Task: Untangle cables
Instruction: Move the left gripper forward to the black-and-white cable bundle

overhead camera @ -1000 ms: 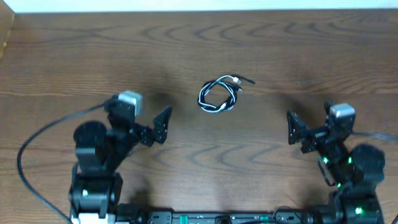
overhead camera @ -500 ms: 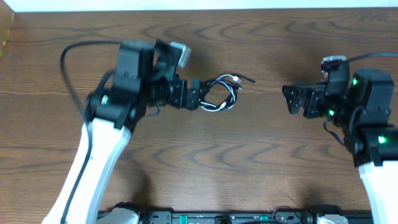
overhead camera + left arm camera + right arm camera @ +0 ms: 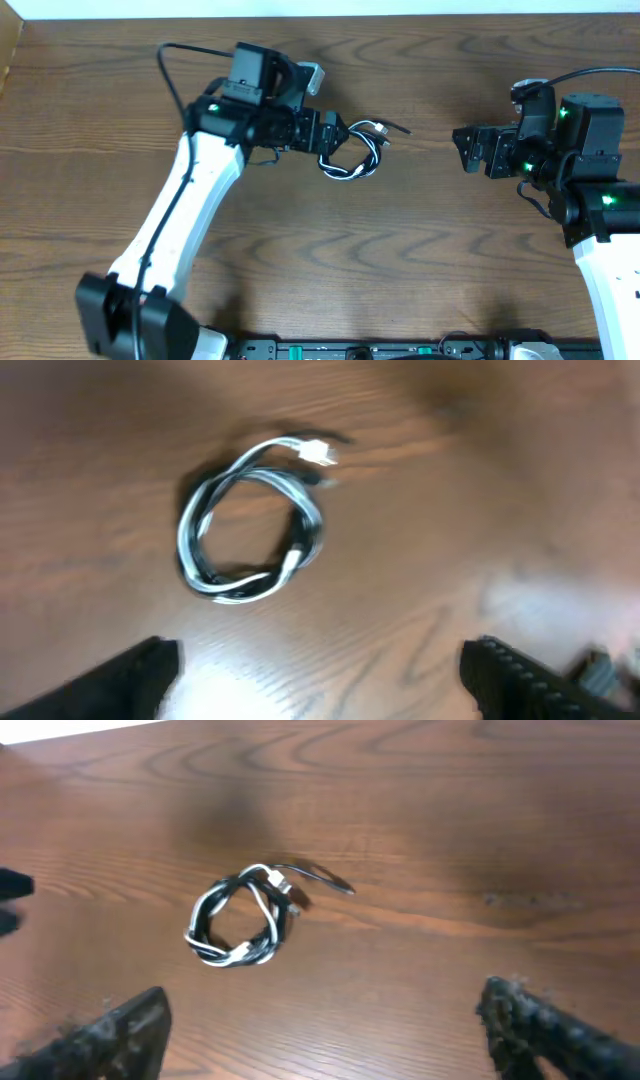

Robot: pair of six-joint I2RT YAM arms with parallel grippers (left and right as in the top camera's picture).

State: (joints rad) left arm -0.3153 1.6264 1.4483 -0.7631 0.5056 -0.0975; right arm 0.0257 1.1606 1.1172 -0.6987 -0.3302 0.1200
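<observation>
Item: cables (image 3: 350, 173), one white cord and one black cord wound together into a single small ring, lying flat on the wooden worktop (image 3: 300, 260) a little above its middle in the overhead view. A white plug (image 3: 318, 452) sticks out at the ring's upper right in the left wrist view. A thin black tail (image 3: 338, 884) trails off the same side toward the right arm. The two cords overlap all round the ring, and in places the white one crosses over the black. Left claw (image 3: 335, 140): spread wide, positioned at the left edge of the ring in the overhead view. Whether it touches the cords cannot be told from there. In the blurred left wrist view (image 3: 320, 650) both dark fingers sit at the bottom corners, the ring (image 3: 215, 585) lies ahead between their lines, and nothing is gripped. Right claw (image 3: 463, 150): spread wide, holding nothing, well apart from the ring on its right and pointing toward it. In its own wrist view (image 3: 322, 995) the ring (image 3: 235, 955) lies ahead and left of centre.
</observation>
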